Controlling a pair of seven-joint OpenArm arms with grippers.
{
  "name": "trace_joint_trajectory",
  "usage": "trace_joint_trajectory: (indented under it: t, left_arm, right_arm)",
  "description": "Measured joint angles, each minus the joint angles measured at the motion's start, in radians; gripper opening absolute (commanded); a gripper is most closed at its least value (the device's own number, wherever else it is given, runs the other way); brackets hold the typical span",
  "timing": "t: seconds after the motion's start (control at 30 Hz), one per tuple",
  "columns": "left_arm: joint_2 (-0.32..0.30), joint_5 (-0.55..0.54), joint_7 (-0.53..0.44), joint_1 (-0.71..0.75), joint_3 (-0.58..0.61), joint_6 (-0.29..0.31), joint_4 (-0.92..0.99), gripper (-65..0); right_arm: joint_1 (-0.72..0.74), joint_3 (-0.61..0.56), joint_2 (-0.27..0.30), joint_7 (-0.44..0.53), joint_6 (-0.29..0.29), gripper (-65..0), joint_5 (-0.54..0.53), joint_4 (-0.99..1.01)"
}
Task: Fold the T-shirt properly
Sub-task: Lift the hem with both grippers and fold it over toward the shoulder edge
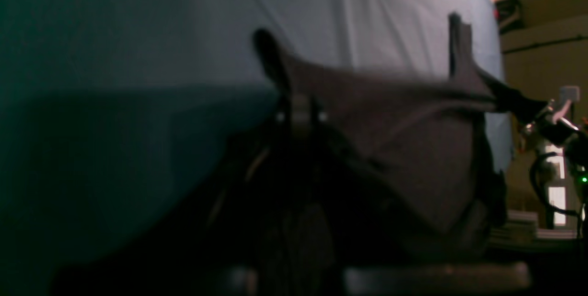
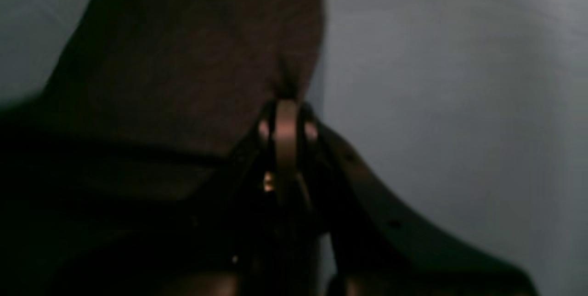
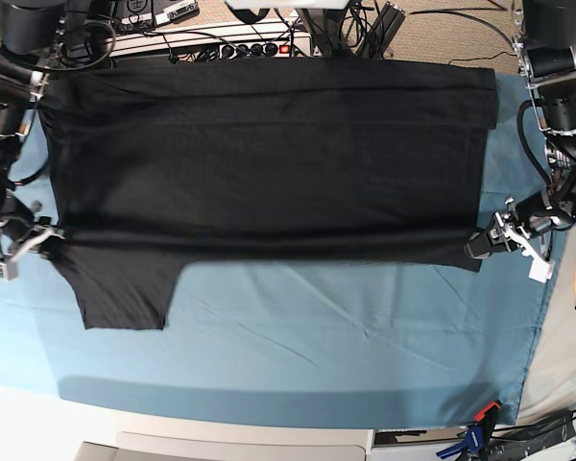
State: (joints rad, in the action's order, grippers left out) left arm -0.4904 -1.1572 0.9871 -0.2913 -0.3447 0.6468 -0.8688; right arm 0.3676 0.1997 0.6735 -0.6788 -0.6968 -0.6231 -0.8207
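While one T-shirt [image 3: 269, 163] covers the table cloth [image 3: 346, 336], the left gripper [image 3: 482, 244] and right gripper [image 3: 50, 240] each clamp its near fold edge.

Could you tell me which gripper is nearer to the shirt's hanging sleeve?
Right. The right gripper pinches the T-shirt edge just above the sleeve; the left gripper grips the far opposite corner.

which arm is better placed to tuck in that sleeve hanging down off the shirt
Right. The loose sleeve hangs directly below the right gripper, which pinches the T-shirt there; the left gripper holds the opposite end.
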Motion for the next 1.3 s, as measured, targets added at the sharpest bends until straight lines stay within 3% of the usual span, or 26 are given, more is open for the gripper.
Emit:
trace_joint_trajectory:
  t: [0.3,0.53,0.87,1.3]
  left_arm:
    - [0.0,0.0,0.008,0.0,0.0,0.0,0.0,-65.0]
    - [-0.011,-0.139,0.107,0.0,0.0,0.042,-0.001,-65.0]
    - [-0.015,-0.142,0.112,0.091,-0.11,0.042,-0.055,-65.0]
    - [-0.014,-0.141,0.113,0.18,-0.149,0.043,-0.152,-65.0]
  right_arm:
    - [0.001,0.0,0.049,-0.002,-0.004,-65.0,-0.007,-0.002]
    - [0.001,0.0,0.05,-0.111,-0.003,-65.0,-0.138,-0.002]
    - [-0.013,0.003,0.052,-0.159,-0.003,-65.0,-0.217,-0.008]
    - [-0.301,0.252,0.04,-0.178,-0.004,-65.0,-0.24,-0.266]
